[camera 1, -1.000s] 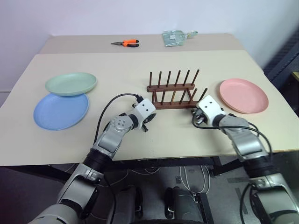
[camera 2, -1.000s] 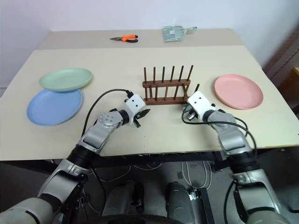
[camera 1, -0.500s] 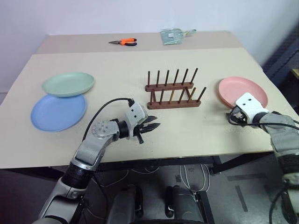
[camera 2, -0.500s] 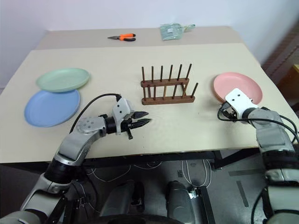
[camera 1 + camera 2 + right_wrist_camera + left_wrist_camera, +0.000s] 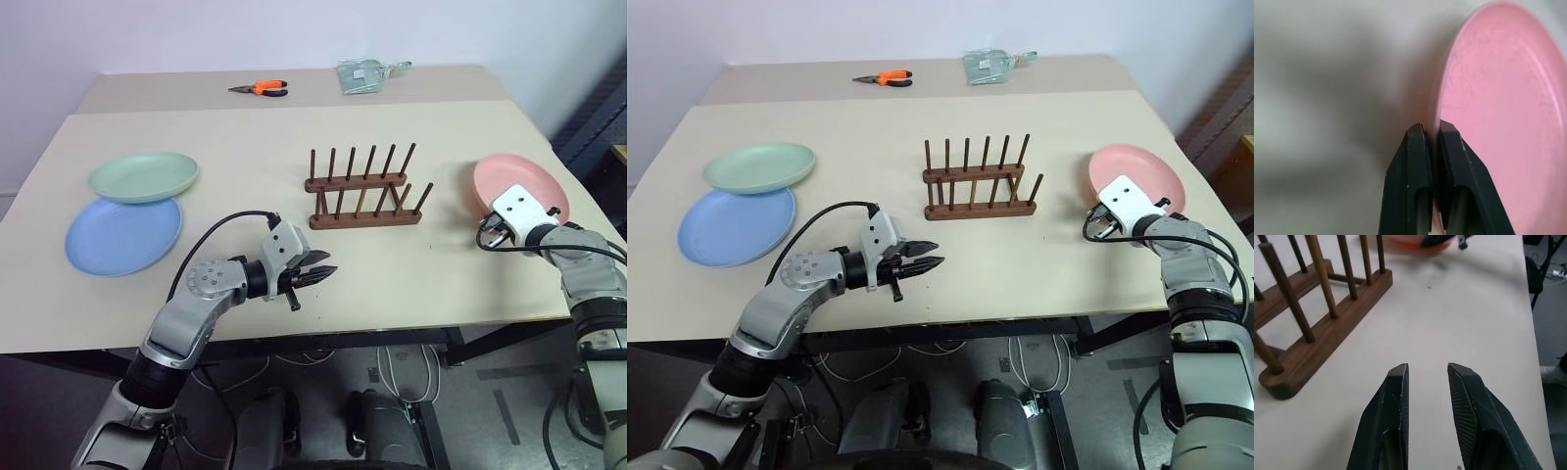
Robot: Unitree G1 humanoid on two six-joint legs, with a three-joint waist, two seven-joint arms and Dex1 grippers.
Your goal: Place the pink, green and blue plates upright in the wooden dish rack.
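The pink plate [image 5: 534, 176] sits at the table's right side, its near rim raised, and my right gripper [image 5: 1431, 126] is shut on that rim. The wooden dish rack [image 5: 362, 196] stands in the middle with nothing between its pegs. At the far left, the green plate [image 5: 144, 176] overlaps the back edge of the blue plate [image 5: 122, 235]. My left gripper [image 5: 323, 274] hovers over bare table in front of the rack and to its left, open a little, with nothing between its fingers; the rack [image 5: 1312, 338] lies just beyond its tips.
Orange-handled pliers [image 5: 263, 89] and a clear plastic packet [image 5: 367, 76] lie on the rear table section, beyond a seam. The pink plate is close to the table's right edge. Bare tabletop [image 5: 245, 147] lies between the rack and the left-hand plates.
My right gripper moved from the rack's right end out to the pink plate and shut on its rim, tipping it up. My left gripper drew back from the rack toward the front edge.
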